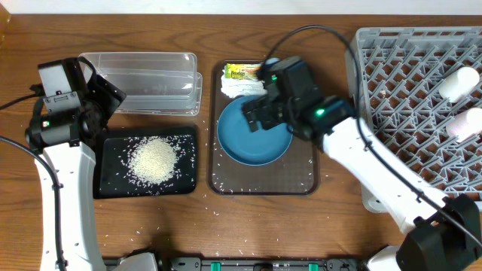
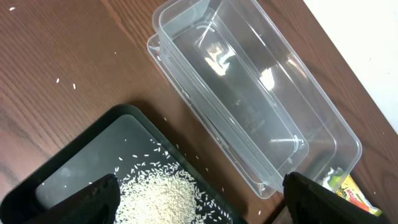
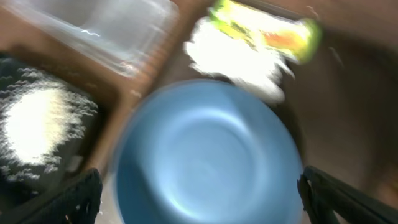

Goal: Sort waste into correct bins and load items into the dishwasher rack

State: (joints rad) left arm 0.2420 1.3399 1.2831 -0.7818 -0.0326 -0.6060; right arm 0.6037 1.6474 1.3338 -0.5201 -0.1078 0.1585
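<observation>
Wood table (image 1: 248,226) flecked with rice grains (image 2: 73,86), white surface (image 1: 226,9) beyond, left and right jaws open, empty

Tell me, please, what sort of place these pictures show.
Probably a lab bench staged as a dish-clearing station, not a real kitchen: a grey dishwasher rack on a wooden table, a blue bowl on a brown serving tray, and a black tray of loose rice beside a clear plastic tub.
</observation>
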